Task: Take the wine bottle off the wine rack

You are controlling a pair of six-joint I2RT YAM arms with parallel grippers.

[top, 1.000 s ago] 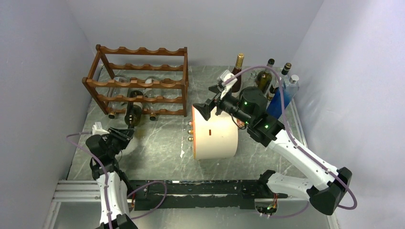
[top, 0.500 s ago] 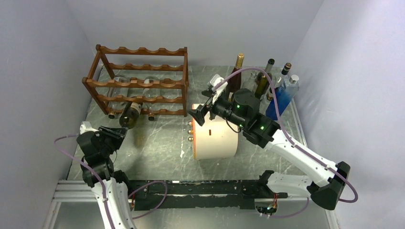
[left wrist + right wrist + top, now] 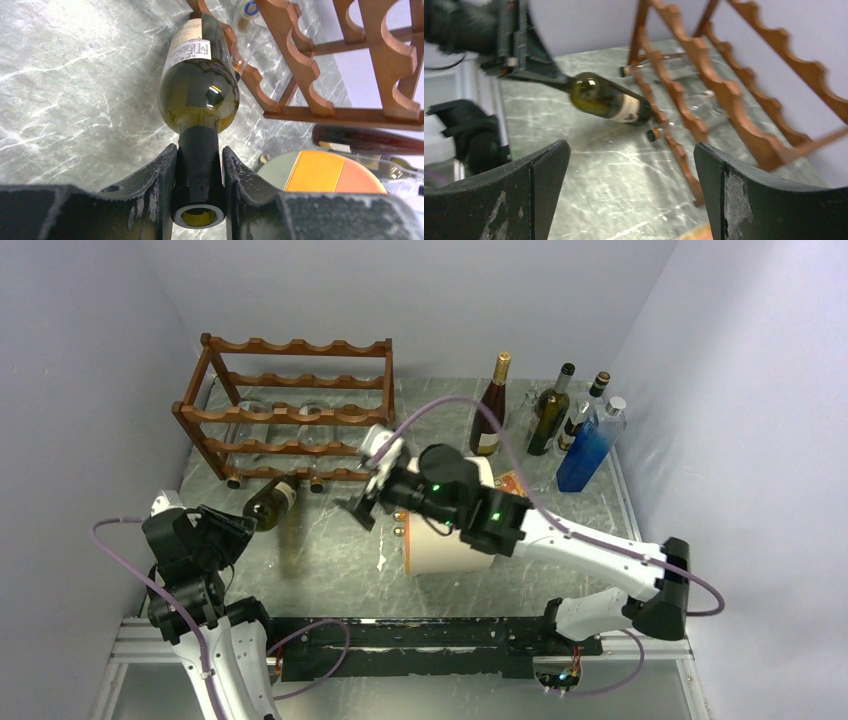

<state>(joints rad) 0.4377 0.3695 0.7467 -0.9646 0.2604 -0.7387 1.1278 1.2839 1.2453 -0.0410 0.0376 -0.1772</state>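
My left gripper (image 3: 232,528) was clamped on the neck of the wine bottle (image 3: 268,498), low on the left side of the overhead view. In the left wrist view, both fingers (image 3: 160,175) pressed against the dark neck just behind its open mouth, at the bottom centre of the frame. The green body (image 3: 199,95) ran up and away from them. Its base end lay just beside the lowest front rail of the wine rack (image 3: 290,413); I could not tell whether the two touched. The rest of the bottle was out in front of the rack, over the grey marbled table (image 3: 330,550).

My right gripper (image 3: 362,510) hung near the middle of the overhead view, between the rack and the cream cylinder (image 3: 450,545). Its jaws were spread wide and held nothing. In the right wrist view the bottle (image 3: 606,102) lay slanted, neck toward the upper left, where my left gripper (image 3: 531,72) held it.
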